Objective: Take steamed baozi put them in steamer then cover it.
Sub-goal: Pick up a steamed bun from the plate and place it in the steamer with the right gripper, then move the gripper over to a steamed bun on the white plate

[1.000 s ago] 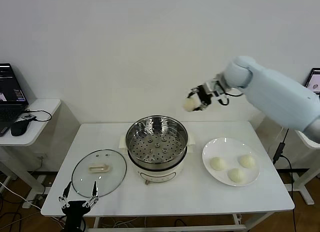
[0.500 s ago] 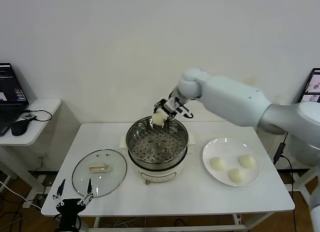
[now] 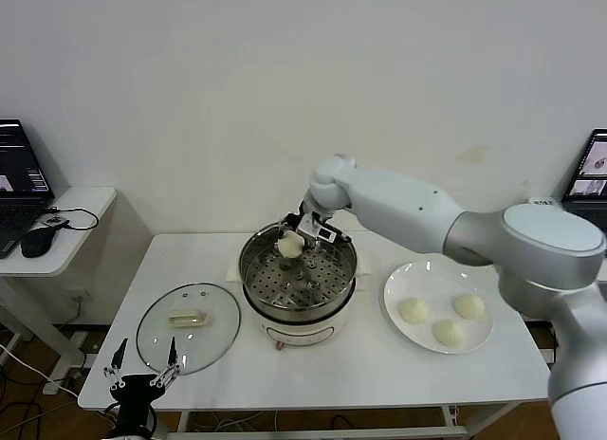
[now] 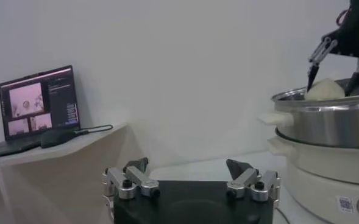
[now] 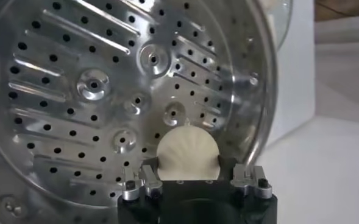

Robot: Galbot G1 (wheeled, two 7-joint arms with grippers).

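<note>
The steamer (image 3: 254,286) stands mid-table, its perforated tray (image 5: 106,91) bare. My right gripper (image 3: 292,241) reaches down inside the far part of the pot, opening around one steamed baozi (image 3: 288,245), which sits between both fingers (image 5: 187,152) just above the tray. In the left wrist view that baozi (image 4: 324,90) peeks over the steamer rim (image 4: 325,119). Three more baozi (image 3: 413,310) (image 3: 469,305) (image 3: 449,333) lie on a white plate (image 3: 398,286) to the right. The glass cover (image 3: 161,340) lies flat left of the steamer. My left gripper (image 3: 144,364) waits open at the table's front left edge (image 4: 185,165).
A side table (image 3: 81,222) with a laptop (image 3: 19,170) and a mouse (image 3: 38,241) stands to the left. Another screen (image 3: 593,165) shows at the far right. The wall runs close behind the table.
My right arm has swung left from high above the plate side and come down into the steamer with the baozi. The left gripper has barely shifted.
</note>
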